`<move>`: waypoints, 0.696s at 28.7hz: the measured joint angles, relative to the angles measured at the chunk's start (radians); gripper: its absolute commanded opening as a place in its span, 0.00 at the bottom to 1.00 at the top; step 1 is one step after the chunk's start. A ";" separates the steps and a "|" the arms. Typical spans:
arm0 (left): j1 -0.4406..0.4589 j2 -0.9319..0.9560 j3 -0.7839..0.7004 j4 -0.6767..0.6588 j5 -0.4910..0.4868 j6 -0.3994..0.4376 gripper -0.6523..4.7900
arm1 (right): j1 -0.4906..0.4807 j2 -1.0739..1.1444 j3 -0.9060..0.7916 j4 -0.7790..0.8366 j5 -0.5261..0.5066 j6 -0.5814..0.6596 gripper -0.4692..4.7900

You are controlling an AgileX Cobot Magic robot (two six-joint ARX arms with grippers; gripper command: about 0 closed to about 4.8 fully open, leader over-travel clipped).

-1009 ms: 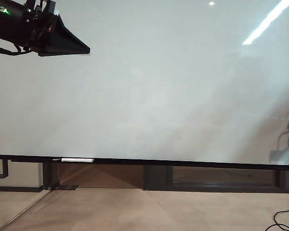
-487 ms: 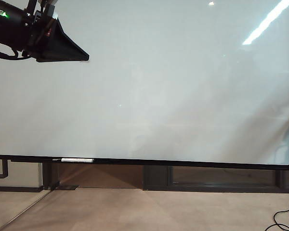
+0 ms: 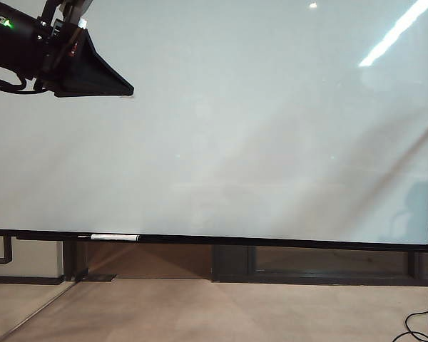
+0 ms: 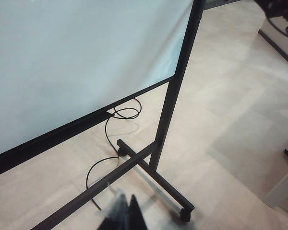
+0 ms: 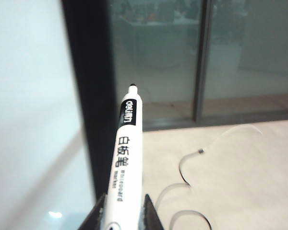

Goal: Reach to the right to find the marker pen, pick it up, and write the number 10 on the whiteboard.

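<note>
The whiteboard (image 3: 257, 128) fills the exterior view, glossy and blank, with a black bottom rail. It also shows in the left wrist view (image 4: 77, 62) and the right wrist view (image 5: 29, 96). No number 10 shows on it. My right gripper (image 5: 124, 197) is shut on the marker pen (image 5: 126, 153), a white barrel with black print and a dark tip. The pen points up beside the board's black side frame (image 5: 89, 96). That gripper is outside the exterior view. My left gripper (image 3: 121, 87) hangs shut and empty at the board's upper left; its fingertips (image 4: 132, 203) point sideways.
A short white stick-like thing (image 3: 115, 237) lies on the bottom rail at the left. The board's black stand with a caster (image 4: 185, 213) rests on the beige floor. Cables (image 4: 113, 124) (image 5: 192, 163) trail beside it, and a glass wall (image 5: 240, 57) stands behind.
My left gripper has tilted, so its tip sits slightly lower against the board. A dark mirrored shape at the board's lower right has changed.
</note>
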 measured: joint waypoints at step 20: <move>0.002 -0.006 0.000 0.034 -0.001 -0.006 0.11 | 0.286 -0.195 0.029 -0.098 -0.002 -0.008 0.08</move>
